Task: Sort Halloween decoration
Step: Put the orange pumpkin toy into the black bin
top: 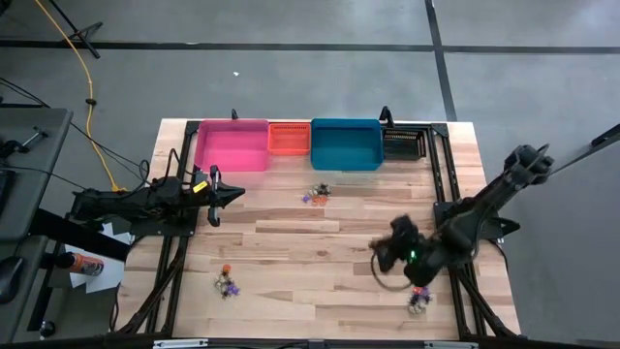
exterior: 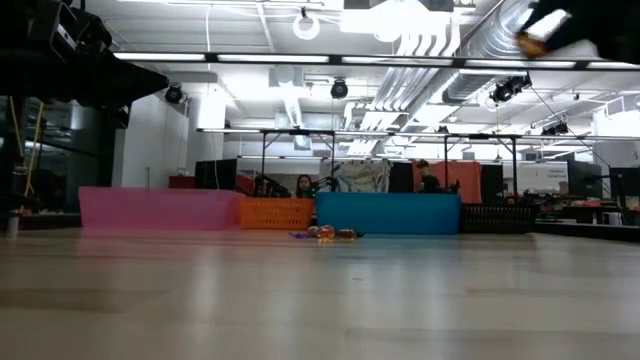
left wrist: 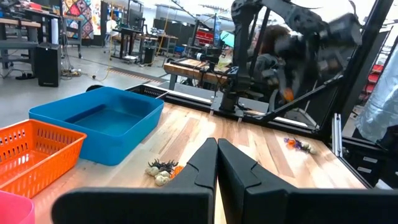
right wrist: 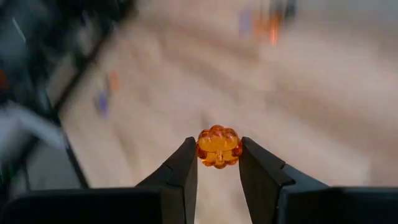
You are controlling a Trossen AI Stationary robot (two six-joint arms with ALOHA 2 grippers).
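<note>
Tiny trinkets lie in three small heaps on the wooden table: one near the blue bin [top: 316, 194], one at the near left [top: 227, 283], one at the near right [top: 418, 301]. My right gripper [right wrist: 218, 163] is above the table's near right part [top: 392, 254], shut on a small orange pumpkin bead [right wrist: 219, 147]. My left gripper [left wrist: 216, 163] is shut and empty, hovering at the table's left side [top: 225, 197], in front of the pink bin [top: 232, 145]. My right gripper pinches the orange pumpkin bead [right wrist: 219, 147] between its two fingertips, one finger [right wrist: 186, 163] on each side of it. The bead is lifted clear of the table.
Along the far edge stand a pink bin, a small orange bin [top: 288, 138], a blue bin [top: 346, 143] and a black bin [top: 404, 143]. The low view shows the heap [exterior: 325, 234] by the blue bin. People show in the room beyond.
</note>
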